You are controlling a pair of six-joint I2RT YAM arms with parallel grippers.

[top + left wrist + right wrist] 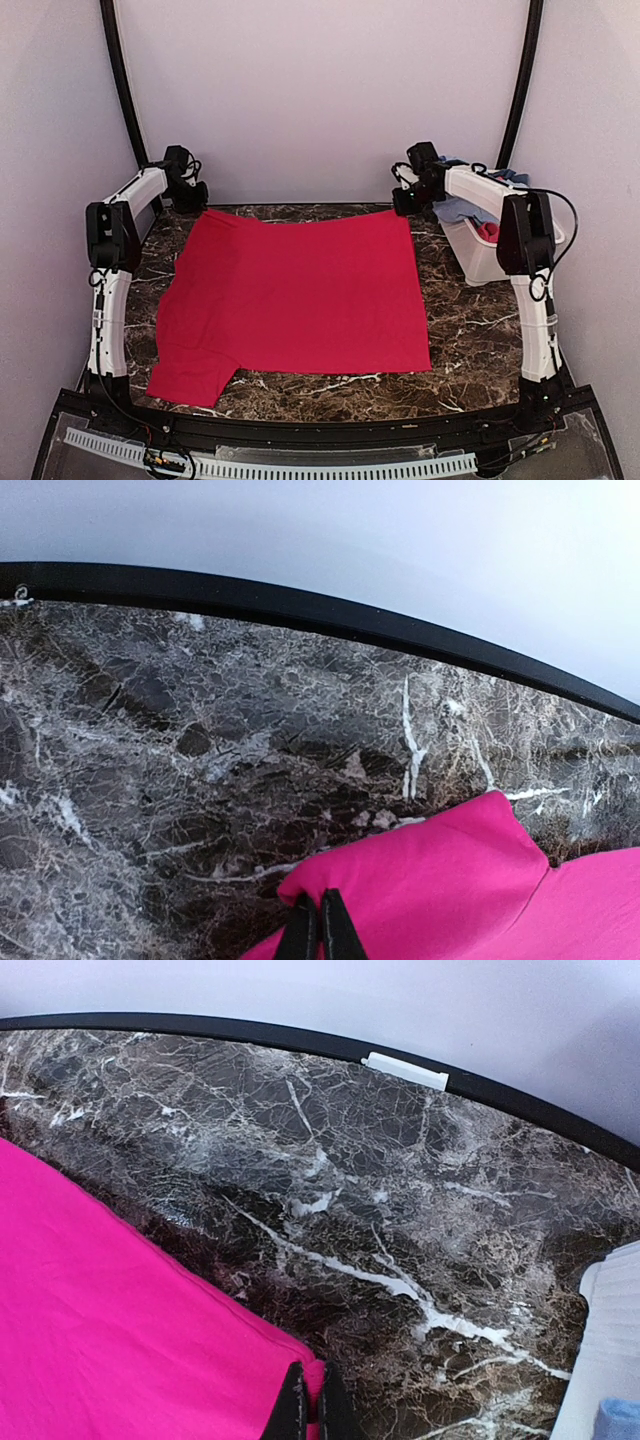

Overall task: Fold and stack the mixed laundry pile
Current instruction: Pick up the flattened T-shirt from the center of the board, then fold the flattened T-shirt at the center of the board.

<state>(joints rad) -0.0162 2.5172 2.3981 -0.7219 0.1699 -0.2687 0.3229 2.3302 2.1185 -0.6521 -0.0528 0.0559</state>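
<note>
- Lower frame of the overhead view: the red shirt [300,290] lies spread flat on the marble table [470,340]. One sleeve splays toward the lower-left corner, and the near edge lies free of either arm.
- The step in hand appears to be spreading this garment flat, with both far corners gripped and nothing yet turned over.
- Upper left: the left arm runs up the table's side with its elbow raised. The left gripper [320,932] is pinched tight on a puckered tuck of the shirt's far-left corner.
- Upper right: the right arm mirrors it, with the right gripper [308,1407] clamped on the far-right corner, fingers together.
- The next move likely calls for both grippers to open together and let go of the far corners, leaving the cloth spread flat.
- Far right, behind the right arm: the white tub [478,262] holds the rest of the pile, a blue garment [458,211] and a red piece [488,232].
</note>
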